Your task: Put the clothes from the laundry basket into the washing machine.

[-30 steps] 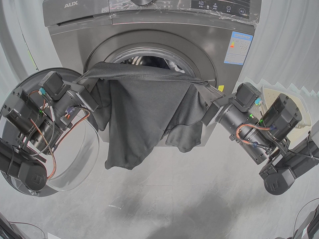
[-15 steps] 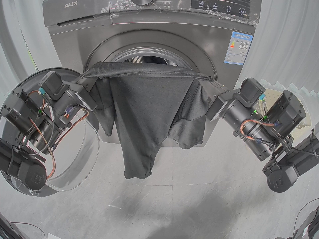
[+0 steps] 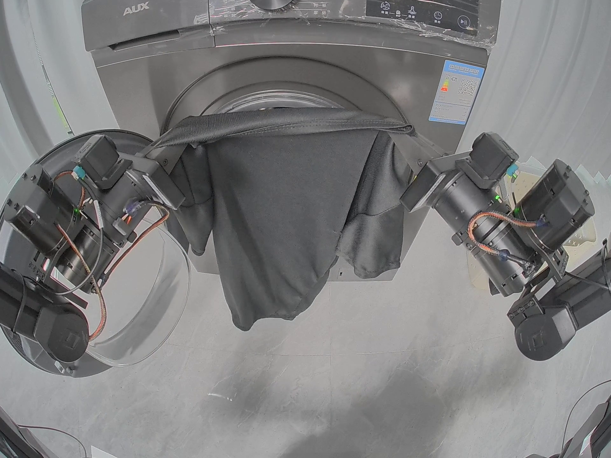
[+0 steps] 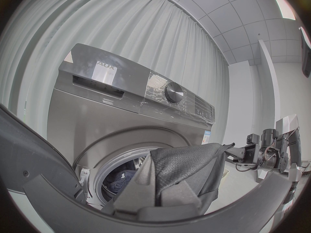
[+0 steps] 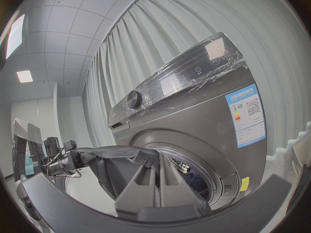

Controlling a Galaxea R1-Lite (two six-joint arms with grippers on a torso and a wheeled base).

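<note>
Both arms were on it: the left pincer [image 3: 164,152], mid-left of the frame, was clenched on one end of the dark grey garment [image 3: 280,205], and the right pincer [image 3: 408,137], mid-right, was clamped on the other end. The top hem was pulled taut between them straight across the mouth of the washing machine [image 3: 286,65]. The rest of the cloth hung down over the machine's front, its tail dangling free above the floor at centre frame. The round door [image 3: 146,300] stood swung open at lower left, and the white laundry basket [image 3: 582,242] peeked out behind the right arm at the right edge. In the right wrist view a blue piece [image 5: 194,178] already lay in the drum. To do this well, I'd say both ends had to go forward into the opening together, the hem cleared over the rim, with neither grip let go until the bulk was inside, or that long tail would drag out over the sill. Against a second ago, the right pincer had climbed up and to the right, the hem had risen to mask nearly all the opening, and the tail had swung rightward; the left pincer had barely shifted.
</note>
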